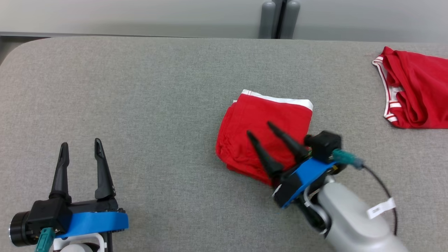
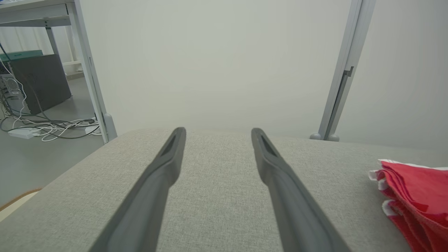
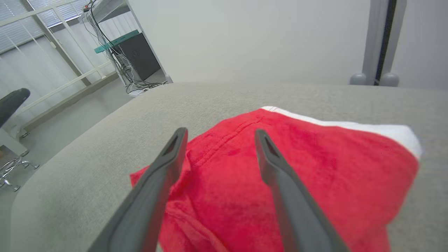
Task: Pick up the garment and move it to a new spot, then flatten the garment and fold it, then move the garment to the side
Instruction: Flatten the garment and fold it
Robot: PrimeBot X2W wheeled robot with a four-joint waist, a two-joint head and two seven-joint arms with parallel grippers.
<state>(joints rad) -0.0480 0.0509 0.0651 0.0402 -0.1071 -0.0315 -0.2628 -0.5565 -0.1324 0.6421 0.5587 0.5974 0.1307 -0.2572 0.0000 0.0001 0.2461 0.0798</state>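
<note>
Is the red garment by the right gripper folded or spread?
Folded: the red garment lies in a compact block, white band along one edge, stacked layers showing at its side.

Grey table [image 1: 140, 87] carries a folded red garment [image 1: 260, 115] and a rumpled red garment [image 1: 416, 91].

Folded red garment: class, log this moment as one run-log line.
folded red garment: lying on grey table | right gripper: open, over garment | left gripper: open, empty, apart
</note>
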